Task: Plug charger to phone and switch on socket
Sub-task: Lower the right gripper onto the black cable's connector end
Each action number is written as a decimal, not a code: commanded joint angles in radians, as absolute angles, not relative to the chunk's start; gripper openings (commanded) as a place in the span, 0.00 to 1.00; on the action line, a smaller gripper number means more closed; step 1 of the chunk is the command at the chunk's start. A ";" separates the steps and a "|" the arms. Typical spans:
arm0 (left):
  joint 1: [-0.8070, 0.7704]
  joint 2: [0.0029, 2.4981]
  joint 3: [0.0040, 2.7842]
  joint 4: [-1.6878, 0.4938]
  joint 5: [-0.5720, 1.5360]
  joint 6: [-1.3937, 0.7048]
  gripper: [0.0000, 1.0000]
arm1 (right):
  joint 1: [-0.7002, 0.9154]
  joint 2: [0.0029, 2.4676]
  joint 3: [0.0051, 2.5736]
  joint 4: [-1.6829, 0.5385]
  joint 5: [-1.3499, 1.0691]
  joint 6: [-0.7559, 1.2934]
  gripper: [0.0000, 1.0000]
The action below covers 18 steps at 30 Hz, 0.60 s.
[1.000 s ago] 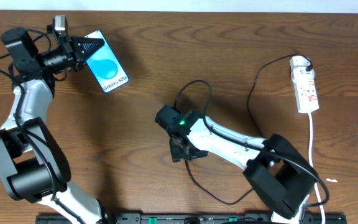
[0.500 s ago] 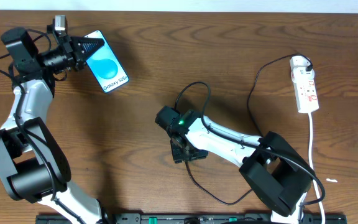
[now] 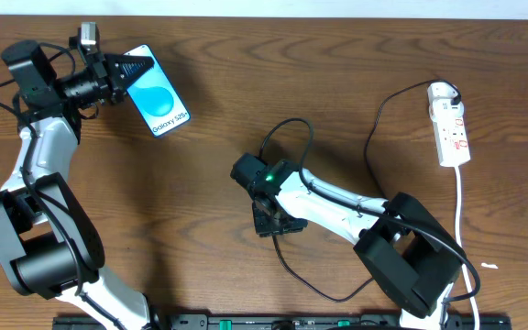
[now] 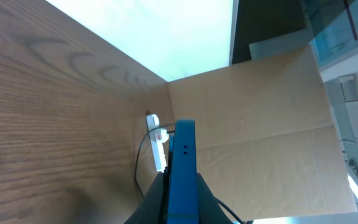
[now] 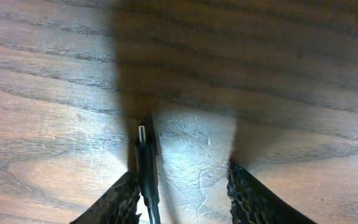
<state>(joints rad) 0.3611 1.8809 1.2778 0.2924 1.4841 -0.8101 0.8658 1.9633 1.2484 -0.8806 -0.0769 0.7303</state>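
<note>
My left gripper (image 3: 128, 72) is shut on the upper end of the phone (image 3: 159, 103), whose blue screen faces up, held tilted at the far left. In the left wrist view the phone (image 4: 182, 163) shows edge-on between the left gripper (image 4: 182, 202) jaws. My right gripper (image 3: 274, 225) points down at mid-table over the charger (image 3: 285, 126), a thin black cable. In the right wrist view the charger's plug tip (image 5: 144, 149) lies on the wood beside the left finger (image 5: 120, 200), and the right gripper (image 5: 182, 190) stands open around it. The socket (image 3: 451, 126) lies at the far right.
The black cable loops behind the right arm and runs up to the socket. A white cord (image 3: 462, 215) trails from the socket toward the table's front edge. A cardboard panel (image 4: 260, 112) stands beyond the table.
My right gripper's jaws have narrowed around the charger's plug end and the wrist has shifted slightly. The left arm and phone have not moved.
</note>
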 commanded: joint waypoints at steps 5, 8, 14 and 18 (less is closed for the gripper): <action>0.364 1.844 1.271 0.297 1.491 -0.797 0.08 | 0.858 1.982 1.243 -0.859 -0.081 0.736 0.34; 0.364 1.844 1.271 0.297 1.491 -0.797 0.07 | 0.858 1.982 1.243 -0.857 -0.081 0.736 0.27; 0.364 1.844 1.271 0.297 1.491 -0.797 0.07 | 0.854 1.982 1.243 -0.857 -0.081 0.736 0.22; 0.364 1.844 1.271 0.297 1.491 -0.797 0.07 | 0.854 1.982 1.243 -0.857 -0.082 0.736 0.16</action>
<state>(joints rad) 0.3611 1.8809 1.2778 0.2924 1.4788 -0.8101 0.8585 1.9633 1.2484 -0.8654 -0.0780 0.7307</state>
